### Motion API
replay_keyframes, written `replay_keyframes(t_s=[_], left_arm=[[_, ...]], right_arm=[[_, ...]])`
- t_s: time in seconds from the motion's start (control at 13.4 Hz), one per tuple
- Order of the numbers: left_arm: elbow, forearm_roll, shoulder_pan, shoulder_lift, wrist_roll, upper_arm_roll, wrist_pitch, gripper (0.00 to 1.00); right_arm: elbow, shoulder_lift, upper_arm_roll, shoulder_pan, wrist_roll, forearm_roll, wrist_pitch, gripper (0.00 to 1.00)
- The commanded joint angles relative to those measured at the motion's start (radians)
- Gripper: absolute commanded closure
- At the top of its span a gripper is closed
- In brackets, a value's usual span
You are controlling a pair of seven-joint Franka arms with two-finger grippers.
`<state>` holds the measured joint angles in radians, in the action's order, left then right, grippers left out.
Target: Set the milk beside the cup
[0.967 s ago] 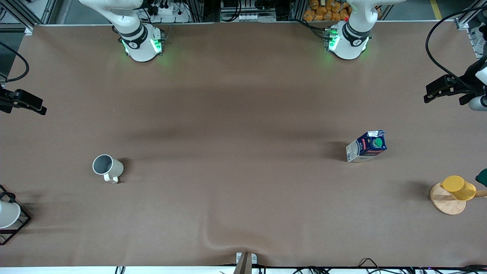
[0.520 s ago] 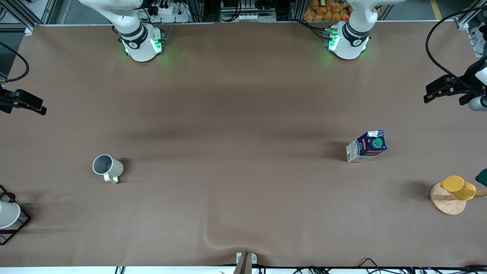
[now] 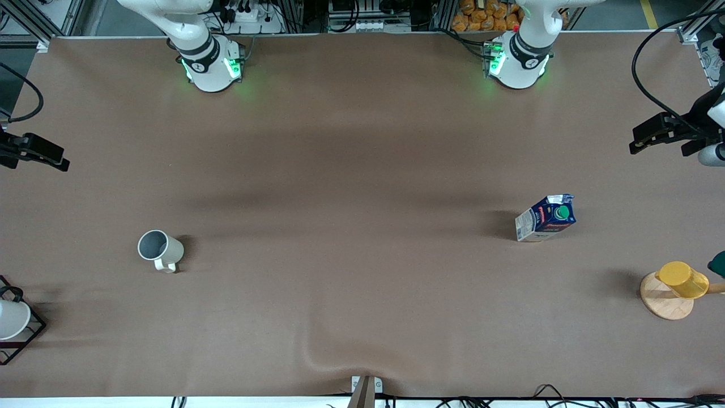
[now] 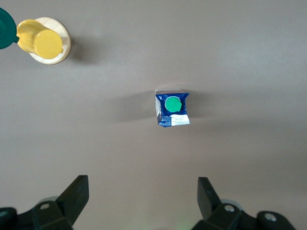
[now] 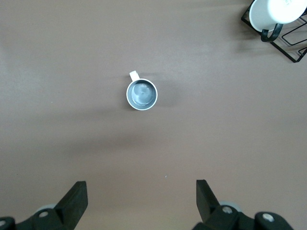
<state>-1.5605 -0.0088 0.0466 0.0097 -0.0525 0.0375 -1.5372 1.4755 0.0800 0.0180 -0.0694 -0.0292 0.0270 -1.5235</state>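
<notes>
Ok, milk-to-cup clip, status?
Left gripper open, high over milk. Right gripper open, high over cup. Milk upright, untouched, far from cup. Nothing between.

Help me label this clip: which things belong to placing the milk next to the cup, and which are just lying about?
Job: milk, cup, left gripper open above the milk.
Lying about: yellow cup on wooden base, white mug in wire frame.

— What sits at the left arm's end of the table?
— A yellow cup [image 3: 683, 279] on a round wooden base [image 3: 664, 300], with a dark green thing [image 3: 718, 263] just beside it.
— And at the right arm's end?
— A white mug [image 3: 11, 318] in a black wire frame [image 3: 25, 339], on the brown table cover [image 3: 362, 170].
</notes>
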Motion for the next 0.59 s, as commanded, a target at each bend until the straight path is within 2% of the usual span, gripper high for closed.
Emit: replay_keyframes(t_s=[0.0, 0.52], left_arm=[[-0.003, -0.028, -0.002, -0.004, 0.003, -0.004, -0.004, 0.0], [-0.001, -0.03, -0.002, 0.013, 0.013, -0.004, -0.006, 0.0]], right_arm=[[-0.021, 0.009, 0.0, 0.008, 0.015, 0.008, 0.006, 0.0], [-0.024, 0.009, 0.0, 0.008, 0.017, 0.007, 0.006, 0.0]])
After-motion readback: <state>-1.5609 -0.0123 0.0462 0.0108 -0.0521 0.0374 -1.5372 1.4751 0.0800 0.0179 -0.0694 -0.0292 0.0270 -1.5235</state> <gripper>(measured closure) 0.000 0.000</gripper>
